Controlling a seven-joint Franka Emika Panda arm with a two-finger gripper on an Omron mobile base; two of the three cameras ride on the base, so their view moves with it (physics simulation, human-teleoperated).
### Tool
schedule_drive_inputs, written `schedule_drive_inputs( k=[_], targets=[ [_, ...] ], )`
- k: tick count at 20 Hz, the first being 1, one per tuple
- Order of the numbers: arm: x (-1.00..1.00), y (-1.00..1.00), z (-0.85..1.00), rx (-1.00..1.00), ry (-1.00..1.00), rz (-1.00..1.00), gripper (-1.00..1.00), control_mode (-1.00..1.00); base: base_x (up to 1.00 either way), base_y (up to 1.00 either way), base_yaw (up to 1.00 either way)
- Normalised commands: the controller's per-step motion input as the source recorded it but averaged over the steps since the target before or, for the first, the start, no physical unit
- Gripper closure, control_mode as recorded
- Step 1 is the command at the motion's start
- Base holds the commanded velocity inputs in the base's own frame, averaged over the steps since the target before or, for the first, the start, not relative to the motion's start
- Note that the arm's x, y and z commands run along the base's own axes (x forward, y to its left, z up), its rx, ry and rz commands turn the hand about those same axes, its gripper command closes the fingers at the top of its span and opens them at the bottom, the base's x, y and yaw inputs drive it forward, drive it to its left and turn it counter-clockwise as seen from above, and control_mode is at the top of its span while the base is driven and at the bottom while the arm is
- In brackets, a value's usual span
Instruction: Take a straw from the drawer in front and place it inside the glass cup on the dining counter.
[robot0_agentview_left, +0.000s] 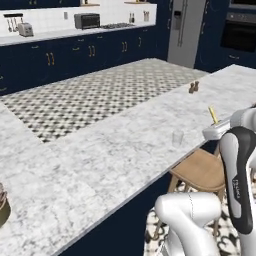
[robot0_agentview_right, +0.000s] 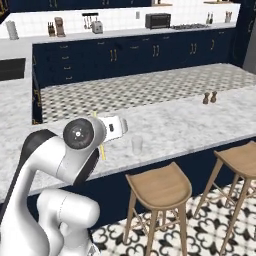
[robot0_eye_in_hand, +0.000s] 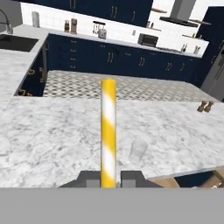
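The gripper (robot0_eye_in_hand: 108, 179) is clamped on the straw (robot0_eye_in_hand: 108, 131) (yellow with white stripes), held near the glass cup (robot0_eye_in_hand: 138, 151), which stands upright on the dining counter (robot0_eye_in_hand: 52, 140).

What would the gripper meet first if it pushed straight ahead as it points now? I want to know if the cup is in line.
Probably the dining counter; the glass cup sits right of the held straw.

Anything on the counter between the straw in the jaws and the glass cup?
Nothing: in the hand view only bare marble of the dining counter lies between the straw and the glass cup.
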Motion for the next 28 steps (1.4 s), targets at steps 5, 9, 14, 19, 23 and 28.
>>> schedule_drive_inputs(
  k=[5, 9, 14, 19, 23, 28],
  targets=[
    [0.00, 0.00, 0.00, 0.00, 0.00, 0.00, 1.00, 1.00, 0.32, -0.72, 0.30],
    [0.00, 0.00, 0.00, 0.00, 0.00, 0.00, 1.00, 1.00, 0.69, -0.22, 0.22],
    [0.00, 0.00, 0.00, 0.00, 0.00, 0.00, 1.00, 1.00, 0.81, -0.04, 0.17],
    [0.00, 0.00, 0.00, 0.00, 0.00, 0.00, 1.00, 1.00, 0.96, 0.00, 0.10],
    [0.00, 0.00, 0.00, 0.00, 0.00, 0.00, 1.00, 1.00, 0.72, -0.01, 0.08],
    [0.07, -0.19, -0.03, 0.00, -0.13, 0.14, 1.00, -1.00, 0.00, 0.00, 0.01]
  ],
)
